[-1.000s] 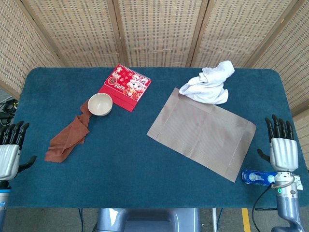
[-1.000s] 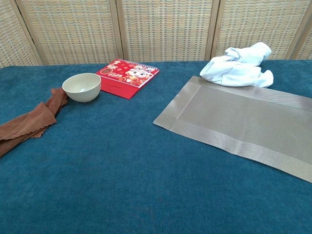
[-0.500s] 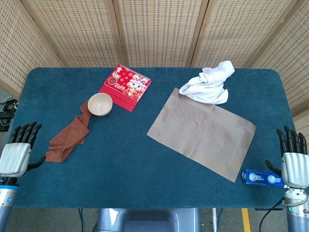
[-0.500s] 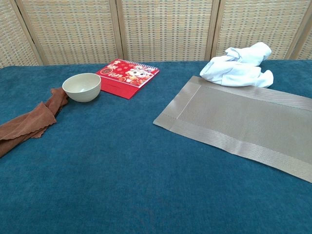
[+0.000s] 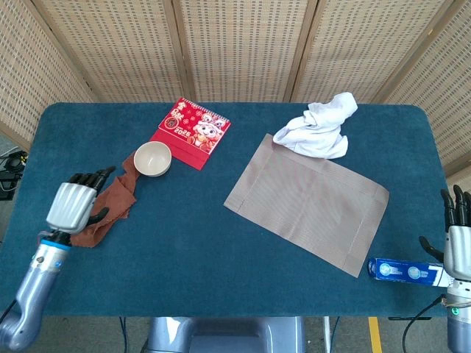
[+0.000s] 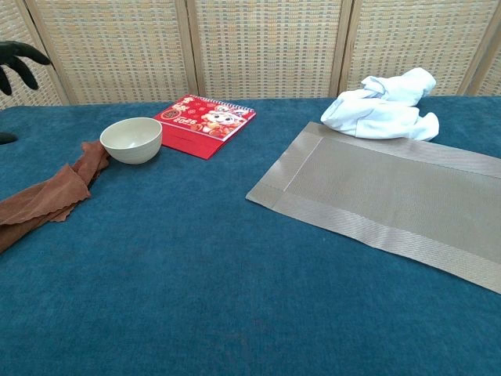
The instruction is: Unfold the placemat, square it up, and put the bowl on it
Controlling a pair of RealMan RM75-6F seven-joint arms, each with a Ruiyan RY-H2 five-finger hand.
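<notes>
Woven grey-brown fabric, flat and fully opened, makes up the placemat [image 5: 307, 211], a rectangle with a stitched border band that lies at a slant on the deep blue, felt-like surface [image 5: 184, 250]. Everything else can be placed from it. Touching its far edge is a crumpled white cloth [image 5: 318, 126], soft and bunched into folds. Well off to its left sits the bowl [image 5: 153, 158], round, smooth and cream-coloured, upright and not on the placemat. Just behind the bowl lies a glossy red calendar [image 5: 191, 132] with a spiral binding and a cartoon print. A rust-brown towel [image 5: 107, 208] trails from the bowl's near side in a long rumpled strip.

Further left of the placemat than the bowl, the left robot hand [image 5: 74, 206] hangs over the end of the brown towel, silver-backed with dark fingers spread apart, gripping nothing. Past the placemat's right corner, at the rim of the surface, the right robot hand [image 5: 458, 246] points its fingers up, apart and empty, beside a small blue-labelled packet [image 5: 401, 271].
</notes>
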